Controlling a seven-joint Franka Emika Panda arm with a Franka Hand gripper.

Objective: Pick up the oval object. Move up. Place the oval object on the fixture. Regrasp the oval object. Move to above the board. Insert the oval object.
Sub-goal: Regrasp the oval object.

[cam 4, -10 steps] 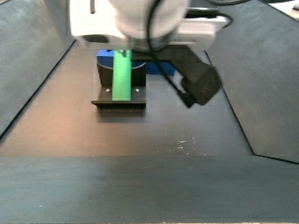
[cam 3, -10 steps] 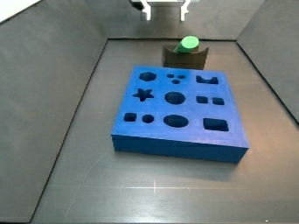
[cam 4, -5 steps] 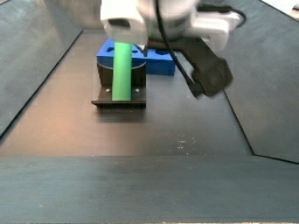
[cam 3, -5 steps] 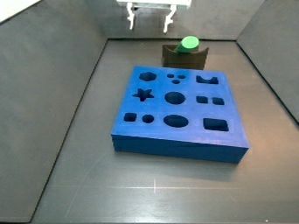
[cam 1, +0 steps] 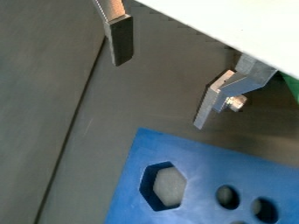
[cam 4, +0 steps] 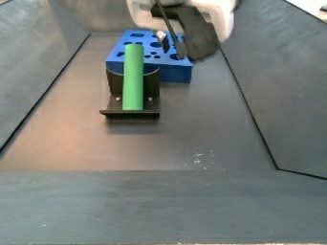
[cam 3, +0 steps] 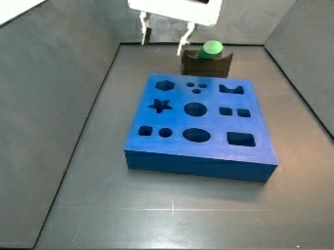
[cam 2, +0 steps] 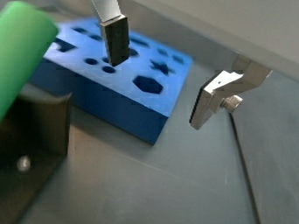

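Side views: the green peg [cam 4: 133, 75] is being cradled on the fixture [cam 4: 132, 103], near the board [cam 3: 198, 125]; the pincer [cam 3: 160, 37] is being held released, empty. Regrasping off-centre risks tilting it.

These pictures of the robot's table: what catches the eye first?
The bright green oval-ended peg lies along the small dark notched fixture. Behind it sits the thick blue board, cut with star, round and square holes. The gripper hangs above the board's far edge, silver fingers open and empty.
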